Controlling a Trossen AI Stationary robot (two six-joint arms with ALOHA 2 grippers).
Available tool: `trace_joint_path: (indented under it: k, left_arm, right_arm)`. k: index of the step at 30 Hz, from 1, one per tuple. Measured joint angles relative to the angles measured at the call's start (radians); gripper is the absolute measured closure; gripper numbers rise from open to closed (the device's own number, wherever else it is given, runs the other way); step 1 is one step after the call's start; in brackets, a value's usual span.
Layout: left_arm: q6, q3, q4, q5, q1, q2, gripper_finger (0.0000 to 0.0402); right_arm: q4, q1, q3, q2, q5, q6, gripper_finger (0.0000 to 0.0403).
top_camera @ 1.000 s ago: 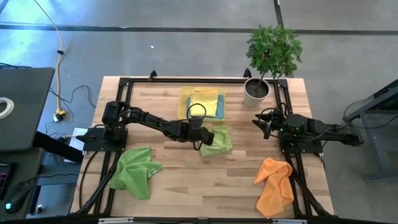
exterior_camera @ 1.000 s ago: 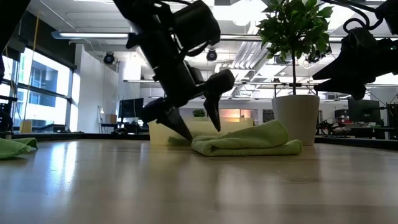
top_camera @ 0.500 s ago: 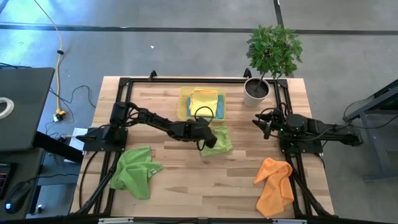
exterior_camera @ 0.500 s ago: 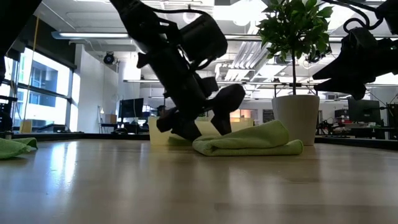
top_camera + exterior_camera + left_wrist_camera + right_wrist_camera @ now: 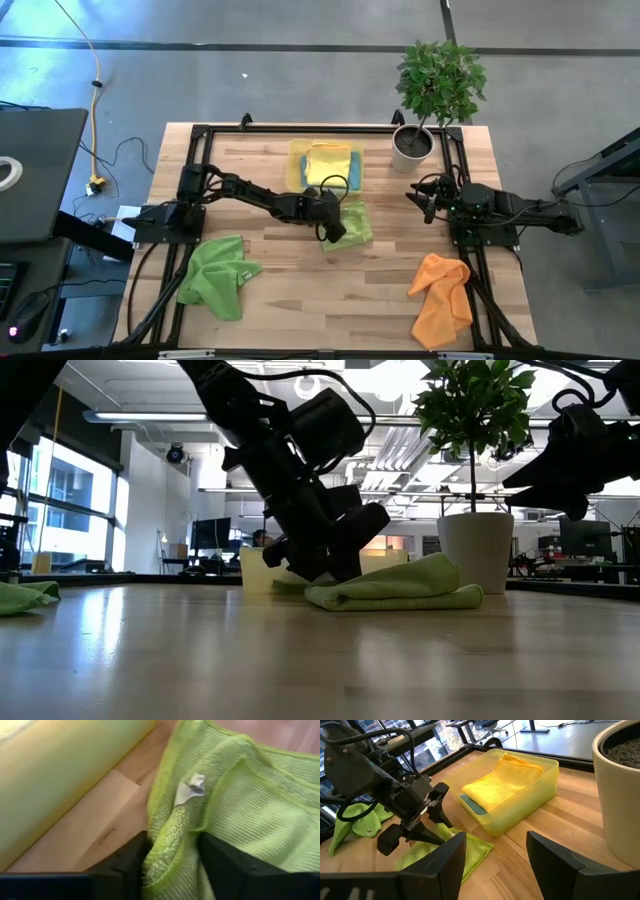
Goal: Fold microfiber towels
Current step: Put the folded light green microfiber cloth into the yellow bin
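The left gripper (image 5: 335, 222) is working at the centre of the high view, closing on the left edge of the folded green towel (image 5: 352, 226), which is lying on the wooden table (image 5: 300, 290) just below the yellow tray (image 5: 296, 163). In the left wrist view a thick fold of that towel, with its white tag, is sitting between the two dark fingers (image 5: 225, 865); the jaws are standing close on either side of it, though whether they are actually pinching the cloth is hard to say. The low view is showing the gripper's tips down at table level against the towel's left end.

The tray, in the upper middle of the high view, is holding the yellow towel (image 5: 328, 161) on top of the blue towel (image 5: 353, 176). A second, crumpled green towel (image 5: 217, 276) is lying at the lower left, and the orange towel (image 5: 443, 295) at the lower right. The right gripper (image 5: 431, 198) is waiting with its fingers apart at the right of the table, below the potted plant (image 5: 434, 92).

The risk here is catching only the top layer of the fold. Lifting then would let the lower layers peel away and the towel fall open. The fingers are also near the tray wall, so a sideways pull could be nudging the tray.
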Motion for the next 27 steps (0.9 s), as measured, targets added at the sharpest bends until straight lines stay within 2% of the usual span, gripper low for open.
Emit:
trace_joint_path:
  k: [6, 10, 14, 21, 27]
  left_arm:
    - [0.075, 0.037, -0.021, 0.045, -0.022, 0.006, 0.0339]
    - [0.135, 0.089, -0.095, 0.110, -0.042, 0.008, 0.0388]
    - [0.191, 0.162, -0.217, 0.129, -0.044, 0.009, 0.0391]
    - [0.360, 0.300, -0.411, 0.067, -0.025, -0.018, 0.0391]
    - [0.500, 0.307, -0.471, -0.009, 0.053, -0.083, 0.0390]
  right_arm:
    - [0.000, 0.000, 0.000, 0.000, 0.000, 0.000, 0.0204]
    - [0.000, 0.000, 0.000, 0.000, 0.000, 0.000, 0.0204]
    - [0.000, 0.000, 0.000, 0.000, 0.000, 0.000, 0.0204]
    - [0.000, 0.000, 0.000, 0.000, 0.000, 0.000, 0.0204]
    - [0.001, 0.000, 0.000, 0.003, 0.001, 0.000, 0.0204]
